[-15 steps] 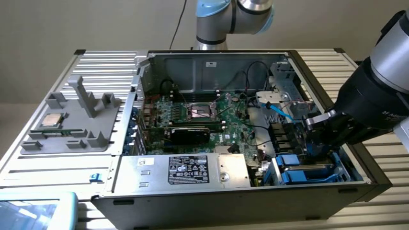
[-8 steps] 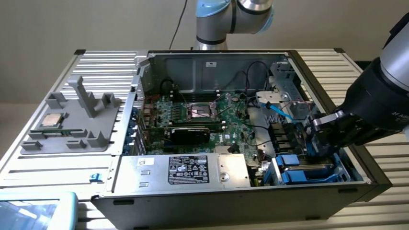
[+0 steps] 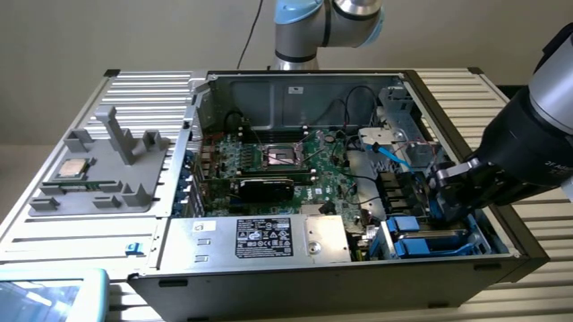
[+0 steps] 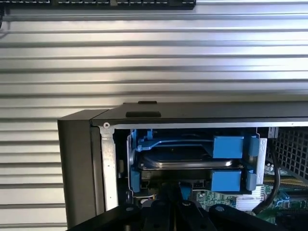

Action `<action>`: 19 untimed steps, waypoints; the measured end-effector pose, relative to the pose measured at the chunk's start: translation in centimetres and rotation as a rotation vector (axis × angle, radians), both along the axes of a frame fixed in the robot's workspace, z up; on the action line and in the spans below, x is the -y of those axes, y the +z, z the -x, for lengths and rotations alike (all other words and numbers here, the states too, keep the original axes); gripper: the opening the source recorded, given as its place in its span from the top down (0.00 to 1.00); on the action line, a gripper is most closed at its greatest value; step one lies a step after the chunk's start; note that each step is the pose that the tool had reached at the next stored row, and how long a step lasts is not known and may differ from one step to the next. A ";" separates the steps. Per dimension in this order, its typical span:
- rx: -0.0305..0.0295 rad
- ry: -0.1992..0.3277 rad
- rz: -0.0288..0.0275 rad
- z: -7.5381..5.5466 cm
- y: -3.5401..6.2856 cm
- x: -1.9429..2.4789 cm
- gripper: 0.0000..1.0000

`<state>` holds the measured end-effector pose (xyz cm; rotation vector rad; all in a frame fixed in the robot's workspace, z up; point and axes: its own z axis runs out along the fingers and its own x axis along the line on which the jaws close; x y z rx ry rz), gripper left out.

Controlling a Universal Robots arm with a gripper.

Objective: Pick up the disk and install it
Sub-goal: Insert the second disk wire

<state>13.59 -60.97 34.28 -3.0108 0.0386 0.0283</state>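
Note:
The disk [image 4: 185,162], a grey drive in a bright blue carrier, stands on edge in the drive bay at the corner of the open computer case [image 4: 82,159]. In the exterior view the disk [image 3: 430,240] sits in the case's near corner on the exterior view's right. My gripper [image 3: 443,201] hangs just above and behind it, inside the case. In the wrist view the gripper [image 4: 171,204] is shut, its black fingers [image 4: 161,211] together right in front of the carrier's edge. I see nothing held between them. Whether they touch the carrier I cannot tell.
A silver box with a black label [image 3: 268,238] fills the case's near side beside the bay. The motherboard [image 3: 286,157] and a blue cable [image 3: 394,157] lie behind. A grey tray [image 3: 107,174] holding a square chip [image 3: 72,169] rests on the slatted table [image 3: 501,87].

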 end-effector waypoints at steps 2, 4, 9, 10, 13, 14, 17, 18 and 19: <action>-0.0004 0.000 0.0000 0.0 -0.13 0.00 0.89; -0.0010 0.000 0.0001 0.0 -0.26 0.00 0.89; -0.0028 0.000 0.0002 0.0 -0.56 0.00 0.89; -0.0031 0.000 0.0003 0.0 -0.59 0.00 0.89; -0.0037 0.000 0.0001 0.0 -0.61 0.00 0.89; -0.0041 0.000 -0.0014 0.0 -0.46 0.00 0.89; -0.0054 0.000 -0.0004 0.0 0.95 0.00 0.89; -0.0055 0.000 -0.0002 0.0 1.40 0.01 0.89; -0.0056 0.000 0.0000 0.0 1.86 0.00 0.89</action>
